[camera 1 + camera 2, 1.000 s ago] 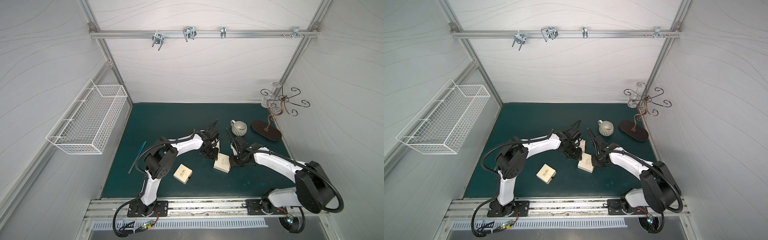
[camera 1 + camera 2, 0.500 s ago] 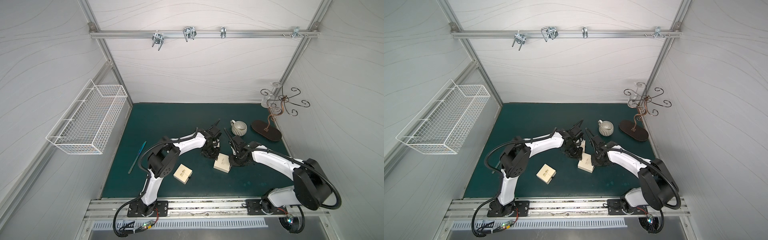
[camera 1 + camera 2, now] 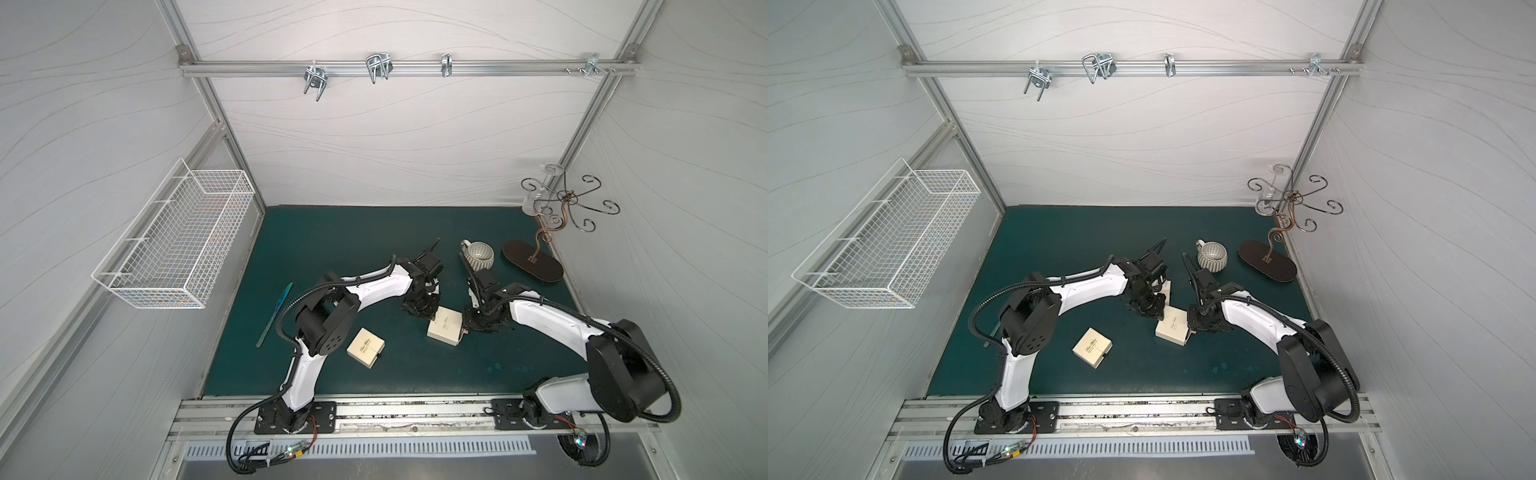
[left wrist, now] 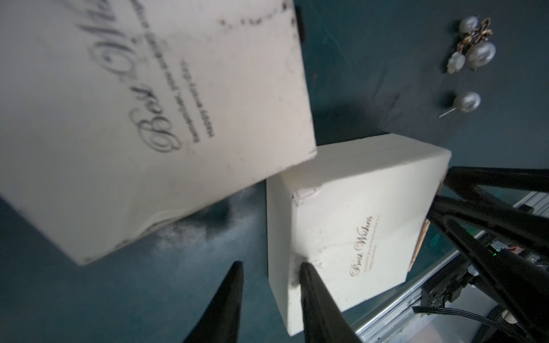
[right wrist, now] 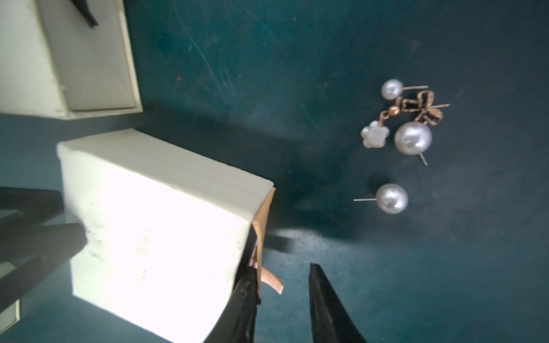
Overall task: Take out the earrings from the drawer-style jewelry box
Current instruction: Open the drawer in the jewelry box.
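At the middle of the counter (image 3: 353,241), both tools flank a cream box (image 3: 444,332).
Barely spread, the left tool (image 4: 270,267) braces a corner; the right tool (image 5: 282,267), spread, straddles the pull tab (image 5: 271,282). A slip could shove the box into the earrings (image 5: 413,138) loose nearby.

Bare dark-green mat (image 5: 237,59) all round the pearl-and-metal earrings (image 5: 413,138), room above; cream cardboard drawer box (image 5: 154,231) walls one side, left gripper (image 4: 271,265) and right gripper (image 5: 282,267) crowding it.
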